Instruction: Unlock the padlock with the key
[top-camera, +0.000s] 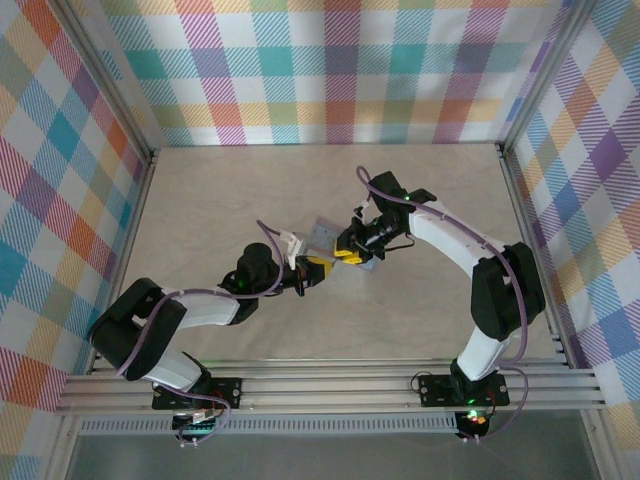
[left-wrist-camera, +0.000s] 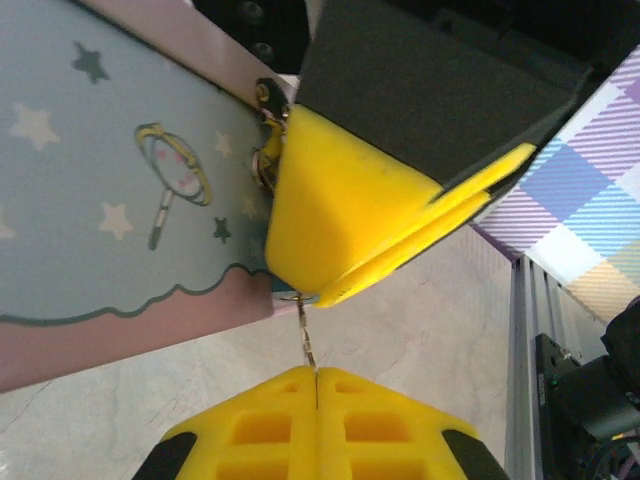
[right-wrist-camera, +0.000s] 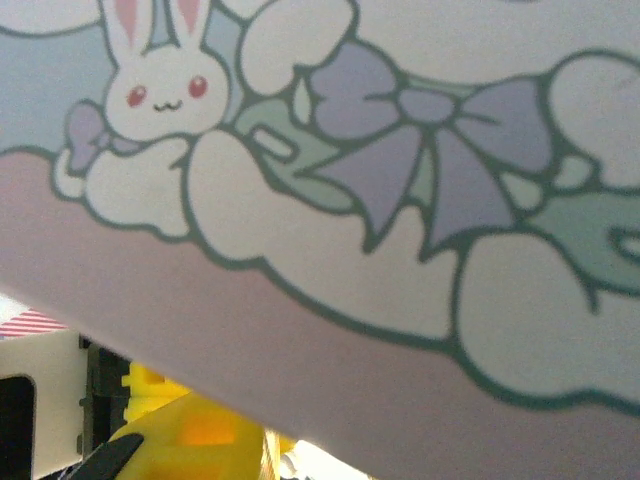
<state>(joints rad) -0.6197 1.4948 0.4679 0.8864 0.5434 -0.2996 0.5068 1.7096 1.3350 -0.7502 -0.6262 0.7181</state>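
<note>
In the left wrist view my left gripper is shut on the key, a thin greyish metal strip that runs up from its yellow fingertips. The key's far end reaches a small metal ring under my right gripper. The right gripper's yellow fingers are closed at the corner of the pale blue tin and cover the padlock. Only a dark bluish sliver of the padlock peeks out below them. From above, the left gripper and the right gripper meet tip to tip at mid-table beside the tin.
The tin's rabbit-and-bow print is close up in the right wrist view, and a blurred yellow finger shows under its edge. Plaid walls and aluminium rails enclose the beige table.
</note>
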